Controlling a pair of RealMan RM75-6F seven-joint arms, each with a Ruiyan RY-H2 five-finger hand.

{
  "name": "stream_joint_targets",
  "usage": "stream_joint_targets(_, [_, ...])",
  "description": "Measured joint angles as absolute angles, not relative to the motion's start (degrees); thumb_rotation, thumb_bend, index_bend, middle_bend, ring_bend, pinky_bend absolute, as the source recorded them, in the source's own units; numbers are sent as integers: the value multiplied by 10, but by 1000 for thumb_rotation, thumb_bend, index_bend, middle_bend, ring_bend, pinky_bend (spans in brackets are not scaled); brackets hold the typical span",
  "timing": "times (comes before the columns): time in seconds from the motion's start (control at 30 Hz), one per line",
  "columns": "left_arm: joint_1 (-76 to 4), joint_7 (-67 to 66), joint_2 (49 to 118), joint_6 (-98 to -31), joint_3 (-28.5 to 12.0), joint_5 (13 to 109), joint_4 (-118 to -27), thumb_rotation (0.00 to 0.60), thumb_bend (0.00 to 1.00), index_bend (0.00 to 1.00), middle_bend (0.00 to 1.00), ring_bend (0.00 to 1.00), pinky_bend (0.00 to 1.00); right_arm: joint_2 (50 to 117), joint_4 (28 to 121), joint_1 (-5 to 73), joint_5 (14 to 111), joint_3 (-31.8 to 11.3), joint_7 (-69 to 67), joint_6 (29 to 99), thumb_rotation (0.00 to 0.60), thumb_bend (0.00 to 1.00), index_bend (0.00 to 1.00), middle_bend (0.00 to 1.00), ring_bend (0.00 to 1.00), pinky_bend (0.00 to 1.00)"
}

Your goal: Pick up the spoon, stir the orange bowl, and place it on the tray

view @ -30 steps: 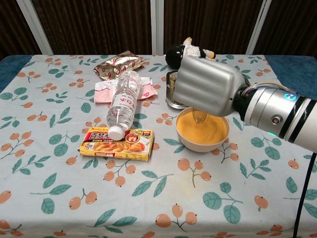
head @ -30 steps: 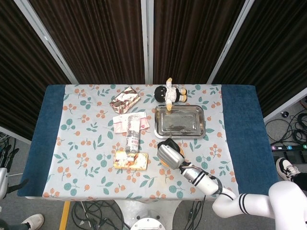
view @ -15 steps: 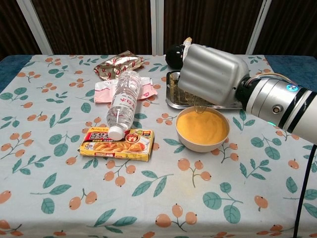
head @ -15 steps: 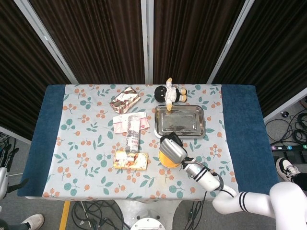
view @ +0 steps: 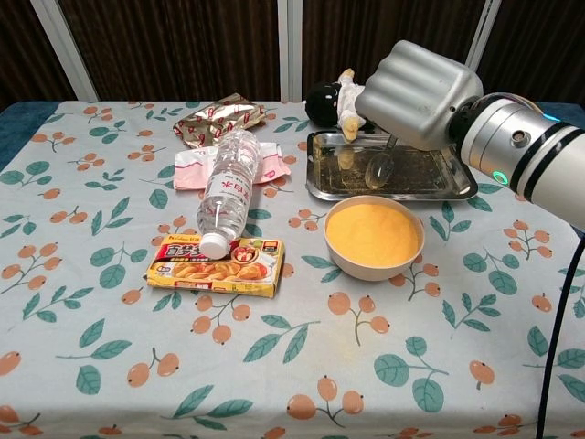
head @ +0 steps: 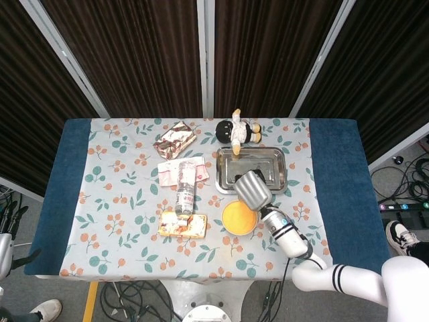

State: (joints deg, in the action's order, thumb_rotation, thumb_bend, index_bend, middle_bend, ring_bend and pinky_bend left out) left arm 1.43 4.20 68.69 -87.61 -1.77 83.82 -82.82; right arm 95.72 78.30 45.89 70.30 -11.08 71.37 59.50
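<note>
My right hand (view: 422, 82) (head: 253, 189) holds a clear spoon (view: 380, 167) that hangs bowl-down over the front left part of the metal tray (view: 439, 187) (head: 276, 180). The spoon's tip is above the tray, not touching it as far as I can tell. The orange bowl (view: 374, 237) (head: 239, 217) sits just in front of the tray, uncovered, with smooth orange contents. My left hand is out of the chest view and shows only in part at the left edge of the head view.
A water bottle (view: 228, 190) lies on a pink packet, its cap toward a curry box (view: 218, 265). A shiny snack bag (view: 218, 117) and a plush doll (view: 340, 95) lie at the back. Blue cloth borders the table on both sides.
My right hand has lifted the spoon out of the orange bowl and carried it back and to the right, over the tray.
</note>
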Motion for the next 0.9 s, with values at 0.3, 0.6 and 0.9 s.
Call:
stream_joint_targets(0.3, [17, 27, 680, -875, -17, 832, -843, 600, 91, 162, 76, 93, 120, 1020, 667, 492, 585, -169, 650, 545, 600, 365, 651, 1000, 1000, 1000])
stream_joint_targets(0.6, [17, 24, 677, -875, -16, 832, -849, 600, 91, 162, 76, 92, 120, 1077, 552, 535, 417, -216, 638, 497, 600, 135, 423, 1000, 1000, 1000])
stream_joint_targets(0.9, [19, 25, 674, -882, -15, 838, -851, 600, 91, 162, 76, 93, 120, 1056, 574, 542, 353, -222, 639, 502, 600, 48, 351, 1000, 1000, 1000])
